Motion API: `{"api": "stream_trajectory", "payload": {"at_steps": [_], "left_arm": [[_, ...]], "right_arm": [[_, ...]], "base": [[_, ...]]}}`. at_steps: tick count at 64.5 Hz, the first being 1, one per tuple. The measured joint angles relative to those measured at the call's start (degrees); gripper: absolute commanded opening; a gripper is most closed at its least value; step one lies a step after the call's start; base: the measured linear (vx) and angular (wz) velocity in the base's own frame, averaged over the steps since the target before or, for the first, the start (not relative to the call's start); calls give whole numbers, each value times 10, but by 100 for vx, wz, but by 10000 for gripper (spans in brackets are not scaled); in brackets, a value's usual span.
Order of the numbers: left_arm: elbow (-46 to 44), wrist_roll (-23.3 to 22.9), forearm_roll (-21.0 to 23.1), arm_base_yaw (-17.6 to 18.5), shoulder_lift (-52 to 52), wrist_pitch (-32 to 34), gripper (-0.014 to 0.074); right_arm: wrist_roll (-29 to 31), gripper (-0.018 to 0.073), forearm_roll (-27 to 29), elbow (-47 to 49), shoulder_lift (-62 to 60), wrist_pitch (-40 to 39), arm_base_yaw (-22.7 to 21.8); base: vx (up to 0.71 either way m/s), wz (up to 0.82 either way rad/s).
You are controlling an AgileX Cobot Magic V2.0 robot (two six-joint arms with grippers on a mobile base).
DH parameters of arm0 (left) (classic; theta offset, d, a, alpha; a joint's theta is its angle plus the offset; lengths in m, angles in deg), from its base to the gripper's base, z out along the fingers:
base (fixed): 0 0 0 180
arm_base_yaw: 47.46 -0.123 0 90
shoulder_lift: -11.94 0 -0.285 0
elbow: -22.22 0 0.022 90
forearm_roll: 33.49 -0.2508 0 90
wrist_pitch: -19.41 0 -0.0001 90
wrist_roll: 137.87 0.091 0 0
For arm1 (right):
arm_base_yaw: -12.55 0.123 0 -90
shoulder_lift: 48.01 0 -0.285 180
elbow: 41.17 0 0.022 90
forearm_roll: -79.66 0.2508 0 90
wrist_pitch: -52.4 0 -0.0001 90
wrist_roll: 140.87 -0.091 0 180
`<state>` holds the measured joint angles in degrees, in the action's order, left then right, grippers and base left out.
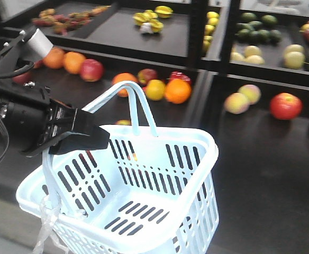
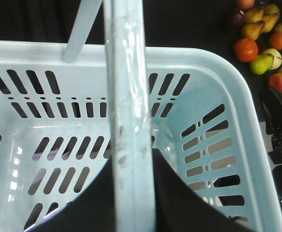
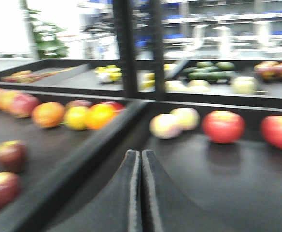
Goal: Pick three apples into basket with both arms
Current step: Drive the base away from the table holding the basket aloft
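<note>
Judging from the bare slotted floor of the basket (image 1: 202, 180), none of the three apples has yet been loaded, so the task is taken to be at its opening step: the reach for the first fruit.

The basket is held up in front of the fruit shelf (image 1: 260, 159) by the left pincer (image 1: 88, 136), which is clamped on one hoop handle (image 1: 135, 106). In the left wrist view that handle (image 2: 129, 96) is seen running straight between the black fingers (image 2: 179, 193), with the basket rim (image 2: 189, 58) beyond it.

The right pincer (image 3: 136, 159) is shown with its jaws pressed together and nothing between them. It is pointed toward the right-hand bay of the shelf, where a red apple (image 3: 223, 126) and a second red apple (image 3: 278, 131) lie apart from each other on the dark surface, past two pale fruits. The first is also caught by the front camera (image 1: 285, 106). More reddish fruit is seen among the oranges (image 1: 176, 91) in the left-hand bay, though the right wrist view is too blurred for their kind to be told.

For the next move, the jaws would have to be opened wide before the nearest red apple is approached, and the pale fruits beside it avoided. The basket should be kept level and within reach so the apple can be lowered in.
</note>
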<state>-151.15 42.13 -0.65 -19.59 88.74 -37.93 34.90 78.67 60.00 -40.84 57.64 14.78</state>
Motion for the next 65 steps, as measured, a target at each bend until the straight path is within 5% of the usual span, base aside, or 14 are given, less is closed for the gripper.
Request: {"api": "stream_trajectory", "payload": {"at_steps": [65], "left_arm": [[0,0,-1,0,0,0,-8]], "right_arm": [[0,-4,0,0,0,0,0]], "base": [[-19,72]]}}
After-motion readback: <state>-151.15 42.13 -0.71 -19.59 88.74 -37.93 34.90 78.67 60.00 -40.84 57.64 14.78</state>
